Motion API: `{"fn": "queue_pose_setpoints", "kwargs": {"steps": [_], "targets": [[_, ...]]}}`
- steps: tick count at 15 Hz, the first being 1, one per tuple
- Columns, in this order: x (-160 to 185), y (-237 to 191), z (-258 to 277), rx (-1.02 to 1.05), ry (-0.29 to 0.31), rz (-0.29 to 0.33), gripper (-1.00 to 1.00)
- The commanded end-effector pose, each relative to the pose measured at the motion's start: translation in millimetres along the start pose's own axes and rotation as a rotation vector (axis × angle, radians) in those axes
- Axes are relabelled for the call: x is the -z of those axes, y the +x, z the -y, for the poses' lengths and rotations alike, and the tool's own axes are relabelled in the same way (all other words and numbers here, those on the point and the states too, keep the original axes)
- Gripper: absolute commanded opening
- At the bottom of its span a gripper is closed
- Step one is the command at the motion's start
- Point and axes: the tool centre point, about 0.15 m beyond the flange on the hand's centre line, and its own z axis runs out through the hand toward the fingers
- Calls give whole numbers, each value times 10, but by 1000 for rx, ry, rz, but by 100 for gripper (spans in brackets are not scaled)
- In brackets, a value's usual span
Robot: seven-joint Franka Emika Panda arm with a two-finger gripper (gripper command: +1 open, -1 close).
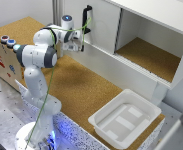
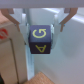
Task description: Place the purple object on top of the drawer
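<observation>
Exterior view takes in a white drawer cabinet [image 1: 98, 20] as the biggest thing, filling the upper part of the exterior view's right, with one open compartment whose floor is cork. Below it spreads the cork tabletop [image 1: 86, 95]. The white arm [image 1: 38, 55] rises from its base at the exterior view's left and reaches toward the cabinet front, a green cable [image 1: 51, 85] trailing along it. A white tray [image 1: 98, 122] sits on the tabletop's near corner, well apart from the arm. A wooden box [image 1: 3, 62] at the far left carries coloured round buttons [image 1: 7, 41] on top. A black handle [image 1: 87, 17] stands upright on the cabinet, just above the gripper [image 1: 80, 44].

The wrist view shows the gripper [image 2: 42, 32] clamped on the purple object [image 2: 41, 40], a dark cube with yellow letters. The pale fingers [image 2: 20, 22] press on its two opposite sides, holding it in the air beside a white surface.
</observation>
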Motion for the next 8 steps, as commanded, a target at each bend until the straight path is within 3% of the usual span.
{"fn": "queue_pose_setpoints", "kwargs": {"steps": [1, 4, 8], "targets": [[350, 600, 359, 286, 79, 102, -100], [389, 712, 664, 470, 136, 136, -100], [371, 854, 1059, 663, 270, 127, -100]]}}
